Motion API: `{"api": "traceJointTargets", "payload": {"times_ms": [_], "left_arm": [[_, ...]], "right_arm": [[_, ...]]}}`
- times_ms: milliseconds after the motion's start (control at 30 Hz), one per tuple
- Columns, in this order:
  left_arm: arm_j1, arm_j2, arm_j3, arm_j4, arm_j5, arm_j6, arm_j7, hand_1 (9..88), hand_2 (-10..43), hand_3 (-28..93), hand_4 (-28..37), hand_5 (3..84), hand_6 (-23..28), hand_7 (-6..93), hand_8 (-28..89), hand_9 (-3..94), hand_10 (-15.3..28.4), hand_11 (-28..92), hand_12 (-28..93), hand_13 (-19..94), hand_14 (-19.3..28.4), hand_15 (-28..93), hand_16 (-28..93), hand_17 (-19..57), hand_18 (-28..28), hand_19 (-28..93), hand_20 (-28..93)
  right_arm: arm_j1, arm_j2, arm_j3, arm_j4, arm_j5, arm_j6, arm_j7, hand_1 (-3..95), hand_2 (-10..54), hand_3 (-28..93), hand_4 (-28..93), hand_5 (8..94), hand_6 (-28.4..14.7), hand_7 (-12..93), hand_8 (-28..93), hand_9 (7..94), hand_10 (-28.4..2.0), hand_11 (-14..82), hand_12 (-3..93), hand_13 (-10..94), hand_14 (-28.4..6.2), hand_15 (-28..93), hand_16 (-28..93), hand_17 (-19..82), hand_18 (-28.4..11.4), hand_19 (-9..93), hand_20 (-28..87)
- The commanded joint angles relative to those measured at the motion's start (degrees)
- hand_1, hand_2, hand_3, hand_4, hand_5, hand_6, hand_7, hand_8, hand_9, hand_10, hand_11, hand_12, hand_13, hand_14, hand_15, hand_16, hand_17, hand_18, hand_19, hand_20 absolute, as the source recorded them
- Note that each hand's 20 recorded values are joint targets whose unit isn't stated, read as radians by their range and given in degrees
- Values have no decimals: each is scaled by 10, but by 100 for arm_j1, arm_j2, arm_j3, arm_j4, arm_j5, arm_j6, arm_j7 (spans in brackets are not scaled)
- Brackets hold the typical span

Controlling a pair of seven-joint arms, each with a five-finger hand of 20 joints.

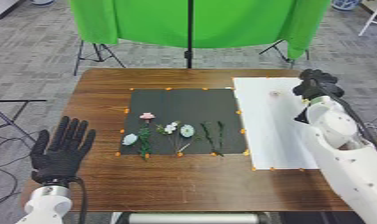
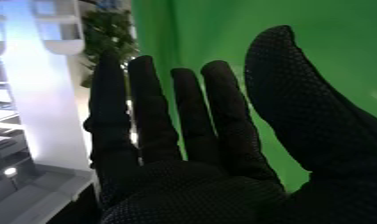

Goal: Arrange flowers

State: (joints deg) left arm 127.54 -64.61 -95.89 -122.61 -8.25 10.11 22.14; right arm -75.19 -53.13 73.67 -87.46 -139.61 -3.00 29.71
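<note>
The flowers lie on the dark mat (image 1: pixel 198 102), left of the white sheet (image 1: pixel 273 137): a pink flower (image 1: pixel 147 116) with its head far and leafy stem near, a pale flower head (image 1: pixel 129 139) at the near left, white blossoms (image 1: pixel 171 128) beside a pale round bloom (image 1: pixel 186 131), and 2 green stems (image 1: pixel 221 134) to the right. All should be light; the stems look thin and fairly springy, the petals soft and easily crushed. I'd pinch a stem midway, gently, since something so slim may roll or slip against glove fabric.

The right hand (image 1: pixel 318 86) is at the table's far right, fingers straight and thumb well apart, gripping nothing. The left hand (image 1: pixel 58 157) is held up open at the left edge, fingers a little spread.

The brown table (image 1: pixel 167 187) looks smooth, with orange markers (image 1: pixel 168 89) round the mat and sheet. Beyond are green cloth (image 1: pixel 242 25) and grey carpet (image 1: pixel 29 57).
</note>
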Motion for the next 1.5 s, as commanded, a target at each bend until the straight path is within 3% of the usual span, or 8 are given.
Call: {"api": "traceJointTargets", "payload": {"times_ms": [33,200,367,633,767,867,967,1500], "left_arm": [[-37,-51,102,36,-10,-75,7,263,188,760,-283,461,98,127,-106,406,151,197,75,307,157,323,-78,-69,133,362,121],[-60,-64,127,44,-4,-60,-16,262,188,762,-283,461,98,127,-106,406,152,197,75,306,157,323,-78,-70,134,362,121],[-41,-61,115,35,-8,-49,-15,262,188,760,-283,461,98,127,-106,406,152,197,75,306,156,323,-78,-69,133,362,121],[-39,-69,121,31,-27,-9,-54,262,188,761,-283,462,98,128,-106,405,152,197,75,307,156,325,-78,-69,133,362,121],[-62,-71,130,40,-34,7,-68,262,188,760,-283,461,97,129,-106,405,152,198,75,306,156,325,-78,-70,133,362,121],[-51,-72,133,37,-31,8,-74,263,188,760,-283,462,98,129,-107,405,152,199,75,306,157,326,-78,-70,133,362,121],[-52,-76,129,32,-32,8,-70,262,188,761,-283,462,98,130,-107,405,151,199,75,306,157,327,-79,-70,133,362,121],[29,-87,60,-3,-40,17,-69,263,188,760,-283,462,98,128,-107,405,152,198,74,307,157,326,-79,-70,133,363,120]], "right_arm": [[690,-190,-302,848,-67,-530,-61,433,-95,860,-283,438,-31,169,-147,404,-123,114,104,372,-147,264,125,205,-206,686,254],[699,-319,-270,987,-67,-1191,97,440,-95,855,-283,433,-29,169,-150,404,-121,114,99,384,-141,264,131,218,-206,711,260],[590,-325,-310,1077,-130,-1339,405,435,-95,853,-283,437,-32,166,-148,411,-130,117,100,403,-144,278,136,233,-215,749,273],[282,-358,-331,1085,-282,-880,398,500,-95,829,-283,575,-14,179,-151,613,-120,166,122,594,-101,348,149,276,-212,806,290],[199,-380,-389,1092,-375,-616,344,557,-95,753,-283,644,-5,200,-154,706,-120,184,200,643,-72,328,287,293,-210,831,319],[151,-364,-409,1043,-375,-467,333,597,-95,716,-283,686,-1,253,-81,787,-108,112,334,679,-63,348,344,307,-209,851,339],[100,-329,-410,936,-363,-274,298,614,-95,712,-283,702,0,324,-71,816,-105,138,385,695,-62,393,356,314,-211,861,352],[-581,67,-442,-1355,118,133,-286,618,-95,728,-283,720,-4,339,-67,827,-103,155,407,703,-63,428,369,322,-214,875,372]]}}
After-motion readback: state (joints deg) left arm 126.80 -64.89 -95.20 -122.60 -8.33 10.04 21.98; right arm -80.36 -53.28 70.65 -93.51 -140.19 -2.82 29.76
